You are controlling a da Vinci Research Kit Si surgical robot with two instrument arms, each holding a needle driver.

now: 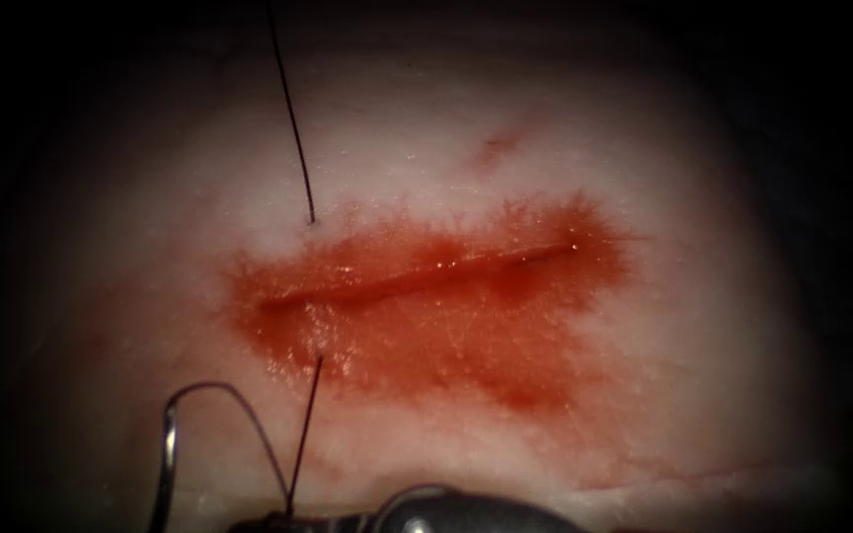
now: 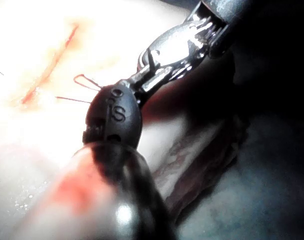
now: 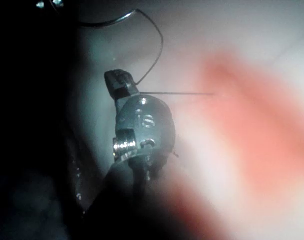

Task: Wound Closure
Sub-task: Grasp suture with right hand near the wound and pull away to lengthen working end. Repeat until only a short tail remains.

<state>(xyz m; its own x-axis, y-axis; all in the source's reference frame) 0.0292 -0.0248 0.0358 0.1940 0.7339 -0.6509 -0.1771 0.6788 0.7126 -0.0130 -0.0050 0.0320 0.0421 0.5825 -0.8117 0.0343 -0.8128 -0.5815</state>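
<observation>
One thread point(image 1: 305, 424) in right claw point(image 1: 283, 515); needle point(image 1: 166, 464) just left — outside tissue point(image 1: 644, 395).

Tissue point(image 1: 703, 296) pale, cut point(image 1: 417, 281) running across, ringed by red fluid point(image 1: 466, 345). Dark thread point(image 1: 293, 118) enters above cut, exits below, loops toward curved needle point(image 1: 165, 464) lying outside tissue, lower left.

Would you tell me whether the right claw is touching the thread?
Touching: the right wrist view shows the right claw shut on the thread, which runs straight from it to the tissue.
</observation>
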